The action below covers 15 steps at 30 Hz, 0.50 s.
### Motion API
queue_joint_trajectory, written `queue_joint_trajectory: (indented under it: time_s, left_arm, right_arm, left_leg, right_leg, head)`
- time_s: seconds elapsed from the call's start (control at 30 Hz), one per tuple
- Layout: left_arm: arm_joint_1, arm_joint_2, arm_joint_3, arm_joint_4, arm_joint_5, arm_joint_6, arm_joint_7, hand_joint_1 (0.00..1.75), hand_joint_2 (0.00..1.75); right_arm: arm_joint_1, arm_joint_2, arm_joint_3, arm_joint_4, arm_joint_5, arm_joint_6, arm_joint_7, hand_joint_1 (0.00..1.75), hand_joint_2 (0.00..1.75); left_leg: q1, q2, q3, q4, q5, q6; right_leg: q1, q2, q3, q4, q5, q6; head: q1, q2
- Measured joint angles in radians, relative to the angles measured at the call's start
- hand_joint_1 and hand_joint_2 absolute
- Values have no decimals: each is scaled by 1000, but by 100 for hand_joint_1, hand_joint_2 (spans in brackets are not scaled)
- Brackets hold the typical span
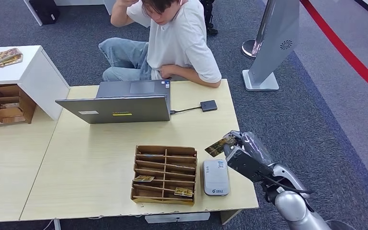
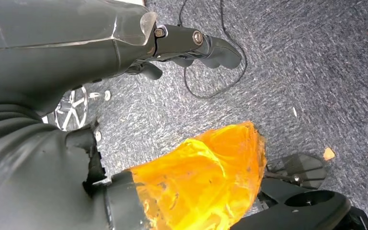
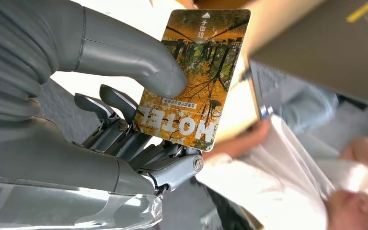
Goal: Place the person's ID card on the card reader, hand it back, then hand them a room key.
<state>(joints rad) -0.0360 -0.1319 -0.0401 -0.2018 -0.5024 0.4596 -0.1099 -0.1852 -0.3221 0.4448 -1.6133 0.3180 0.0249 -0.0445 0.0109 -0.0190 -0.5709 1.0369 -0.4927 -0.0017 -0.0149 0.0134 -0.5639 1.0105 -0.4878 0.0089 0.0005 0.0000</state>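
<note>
The robot's right hand [image 1: 239, 149] is raised over the right side of the desk [image 1: 91, 163], beyond the card reader [image 1: 215, 177]. It pinches a room key [image 3: 191, 76], a card printed with an autumn forest and the word HOTEL, between the thick thumb [image 3: 139, 60] on the printed face and the darker fingers [image 3: 124, 129] behind it. In the head view the card [image 1: 220, 144] sticks out from the hand toward the left, over the desk and clear of it.

The card reader, a small white and grey box, lies flat near the front edge of the desk, just right of a brown cardboard organizer [image 1: 165, 174] with rows of slots. A few of those slots hold cards [image 1: 183, 191].

Farther back an open grey laptop [image 1: 120, 103] faces a person [image 1: 172, 38] in a white shirt and jeans who sits on the far side of the desk, one forearm on its edge and the other hand up at the head. A cable runs from the laptop to a small dark square pad [image 1: 209, 105].

The left hand [image 2: 191, 43] hangs over grey carpet [image 2: 316, 72], its dark fingers curled in with nothing between them.
</note>
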Motion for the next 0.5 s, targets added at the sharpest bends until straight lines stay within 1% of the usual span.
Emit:
queue_joint_trajectory:
  time_s: [0.13, 0.3, 0.4, 0.5]
  left_arm:
    - [1, -1, 9, 0, 1, 6, -7, 0, 0]
    - [0, -1, 12, 0, -3, 8, -9, 0, 0]
    - [0, -1, 12, 0, -6, 8, -9, 0, 0]
    - [0, -1, 12, 0, -7, 8, -8, 0, 0]
  right_arm:
    - [-5, -37, 1, 25, -77, 70, 6, 175, 175]
    - [-20, -101, 16, 57, -138, 154, 20, 175, 175]
    - [-25, -130, 29, 70, -150, 172, 24, 175, 175]
    - [-28, -146, 36, 78, -151, 173, 25, 175, 175]
  left_leg:
    - [0, 0, 0, 0, 0, 0]
    - [0, 0, 0, 0, 0, 0]
    - [0, 0, 0, 0, 0, 0]
    - [0, 0, 0, 0, 0, 0]
  right_leg:
    - [0, 0, 0, 0, 0, 0]
    - [0, 0, 0, 0, 0, 0]
    - [0, 0, 0, 0, 0, 0]
    - [0, 0, 0, 0, 0, 0]
  head:
    - [0, 0]
    - [0, 0]
    - [0, 0]
    - [0, 0]
